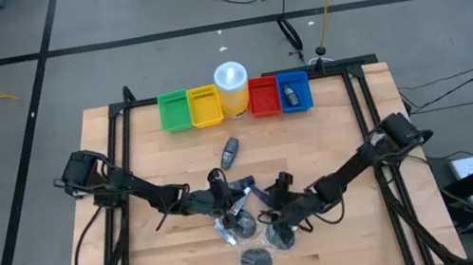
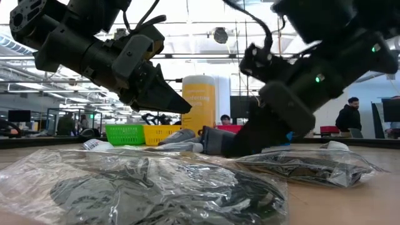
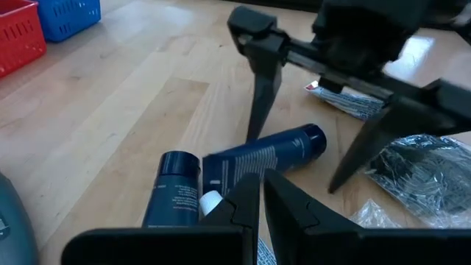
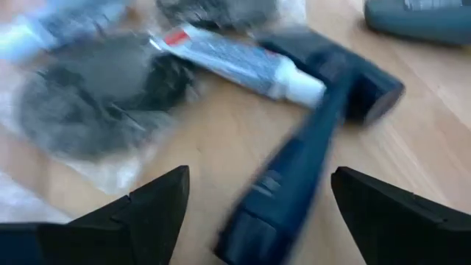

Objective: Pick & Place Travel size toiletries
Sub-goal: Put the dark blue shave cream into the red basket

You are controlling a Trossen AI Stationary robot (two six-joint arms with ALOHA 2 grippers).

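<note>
Near the desk's [image 1: 143,264] centre, both hands meet over a cluster of toiletries. Right hand [image 3: 309,158], at about four o'clock from centre, has its fingers spread wide, straddling a dark blue tube [image 3: 265,158]. Left hand [image 3: 259,199], at eight o'clock, is clenched and empty just beside it. A white tube [image 4: 235,62] and bagged dark discs [image 4: 96,96] lie close by.

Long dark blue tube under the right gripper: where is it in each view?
High view: dark blue tube at table centre, between the arms.
Low view: probably the dark shape at centre, partly hidden.
Left wrist view: centre, lying flat.
Right wrist view: centre, diagonal.
Shared landmark: the open right gripper straddling it.
</note>
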